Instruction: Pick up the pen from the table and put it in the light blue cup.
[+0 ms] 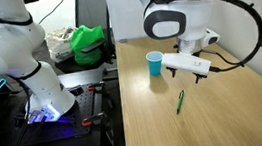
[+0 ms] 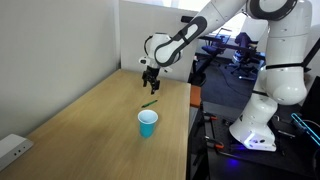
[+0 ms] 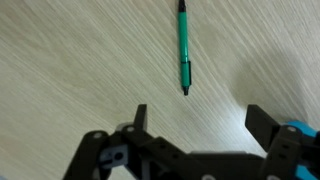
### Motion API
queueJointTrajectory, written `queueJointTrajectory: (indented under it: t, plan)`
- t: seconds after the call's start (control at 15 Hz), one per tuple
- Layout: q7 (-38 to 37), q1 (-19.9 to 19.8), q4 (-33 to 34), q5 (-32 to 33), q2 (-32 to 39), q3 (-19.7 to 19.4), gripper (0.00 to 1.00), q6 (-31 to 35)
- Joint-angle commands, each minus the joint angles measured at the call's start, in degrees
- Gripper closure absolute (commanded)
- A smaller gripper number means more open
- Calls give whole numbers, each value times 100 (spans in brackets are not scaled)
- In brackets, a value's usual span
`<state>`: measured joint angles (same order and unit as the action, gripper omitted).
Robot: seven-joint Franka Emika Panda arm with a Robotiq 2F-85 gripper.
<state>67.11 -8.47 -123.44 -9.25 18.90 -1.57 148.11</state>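
Observation:
The green pen (image 3: 184, 48) lies flat on the light wood table (image 3: 60, 70); it also shows in both exterior views (image 1: 181, 101) (image 2: 149, 103). My gripper (image 3: 200, 118) hovers above the table with its fingers wide apart and nothing between them; the pen's dark tip points toward the gap from just beyond it. In both exterior views the gripper (image 1: 182, 74) (image 2: 149, 88) hangs a little above the pen. The light blue cup (image 1: 154, 64) (image 2: 147, 123) stands upright on the table, apart from the pen.
The base of my white robot arm (image 1: 23, 56) and a green cloth heap (image 1: 87, 43) sit beside the table's edge. A white power strip (image 2: 12, 150) lies at a table corner. A wall borders the table (image 2: 70, 40).

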Motion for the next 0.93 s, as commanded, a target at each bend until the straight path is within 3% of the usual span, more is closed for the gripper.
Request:
queueJointTrajectory:
  t: [0.0, 0.87]
  plan:
    - [-147, -141, 211, 151, 263, 86, 0, -90]
    - [60, -543, 642, 365, 1163, 243, 0, -196]
